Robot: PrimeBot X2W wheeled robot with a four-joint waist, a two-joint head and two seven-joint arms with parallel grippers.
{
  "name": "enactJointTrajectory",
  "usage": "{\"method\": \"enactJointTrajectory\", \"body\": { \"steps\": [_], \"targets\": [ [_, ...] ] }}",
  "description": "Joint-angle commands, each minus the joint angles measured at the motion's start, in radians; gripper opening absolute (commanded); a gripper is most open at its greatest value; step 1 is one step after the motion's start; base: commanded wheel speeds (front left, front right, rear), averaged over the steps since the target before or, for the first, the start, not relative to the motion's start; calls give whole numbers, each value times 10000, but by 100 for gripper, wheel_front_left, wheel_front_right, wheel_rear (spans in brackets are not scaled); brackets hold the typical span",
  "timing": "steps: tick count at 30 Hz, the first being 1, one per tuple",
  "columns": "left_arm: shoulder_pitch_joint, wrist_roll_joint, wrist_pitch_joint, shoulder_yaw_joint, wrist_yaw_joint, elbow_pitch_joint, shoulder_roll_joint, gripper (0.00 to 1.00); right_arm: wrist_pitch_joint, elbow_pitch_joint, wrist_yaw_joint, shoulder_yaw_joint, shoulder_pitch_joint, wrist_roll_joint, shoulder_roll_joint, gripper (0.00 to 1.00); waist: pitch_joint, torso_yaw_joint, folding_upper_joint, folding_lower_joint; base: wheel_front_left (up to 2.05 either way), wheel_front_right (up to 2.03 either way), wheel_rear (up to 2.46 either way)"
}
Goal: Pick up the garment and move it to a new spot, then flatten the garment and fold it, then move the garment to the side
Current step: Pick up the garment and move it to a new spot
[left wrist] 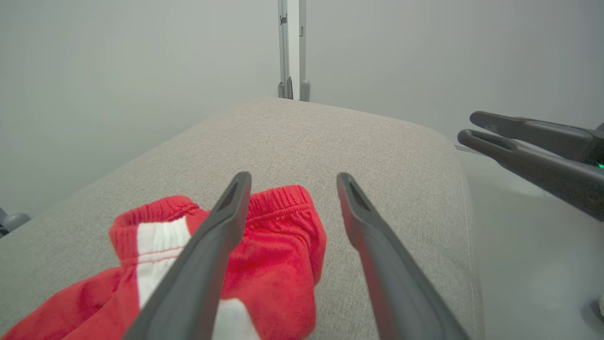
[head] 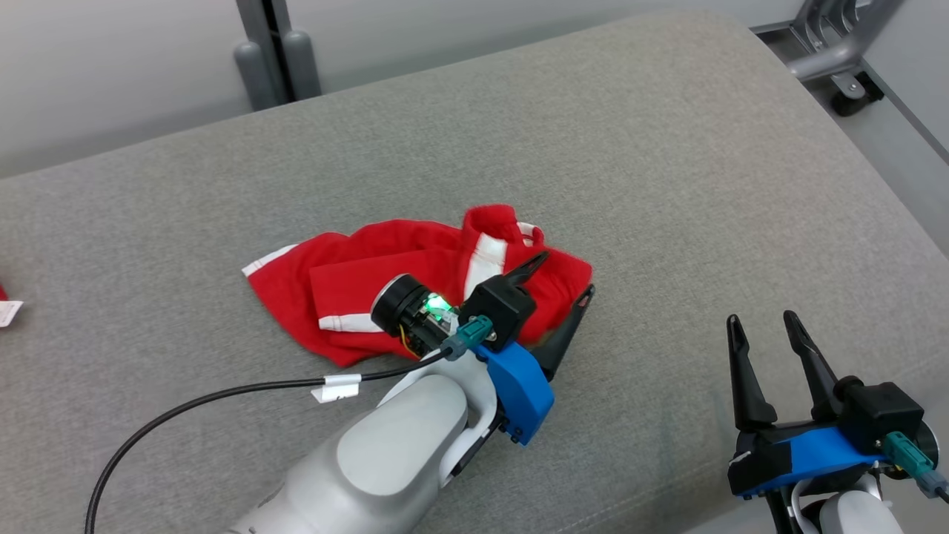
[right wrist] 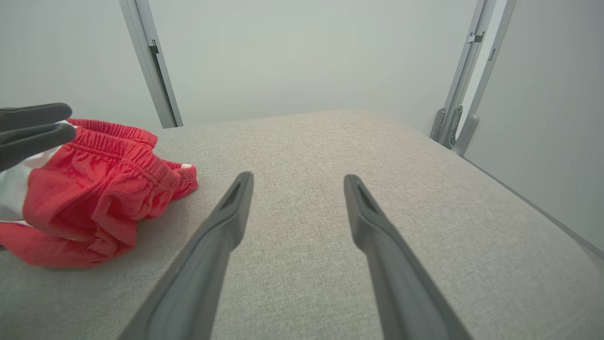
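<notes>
Left wrist view: left tool (left wrist: pixel 290 182) wide, empty, over the edge of the crumpled red-and-white fabric garment (left wrist: pixel 278 245) on the grey upholstered surface (left wrist: pixel 330 137); right tool (head: pixel 764 320) wide, apart — pinching here may grab several layers, bunching it.

**Head view:** the near right part of the garment (head: pixel 356 282) is covered by the left gripper (head: pixel 567 273) and its wrist camera (head: pixel 404 308). A small red and white item (head: pixel 6 308) is cut off by the left edge and cannot be identified.

**Left wrist view:** the right gripper (left wrist: pixel 467 126) is cut off by the right edge.

**Right wrist view:** the garment is cropped at the left edge.
</notes>
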Motion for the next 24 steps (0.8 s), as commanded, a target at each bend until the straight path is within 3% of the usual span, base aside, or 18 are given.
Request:
{"method": "enactJointTrajectory", "body": {
  "steps": [1, 6, 13, 24],
  "targets": [
    [-230, -216, -190, -263, 123, -55, 23, 100, -46, 27, 1, -27, -8, -10, -30, 100, -69, 130, 0, -1, 0, 0, 0],
    [-365, -648, -518, -686, 343, 13, 18, 100, -46, 19, 1, -50, 106, -118, -29, 100, -347, 564, 0, -1, 0, 0, 0],
    [37, -874, -663, -444, 566, 556, 16, 100, -46, -28, 1, -75, 244, -275, -32, 100, -783, 1171, 0, -1, 0, 0, 0],
    [2780, -146, -675, 2089, 1114, -608, 647, 100, -46, -11, 1, -38, 683, -535, -37, 100, -1758, 2131, 0, -1, 0, 0, 0]
  ]
}}
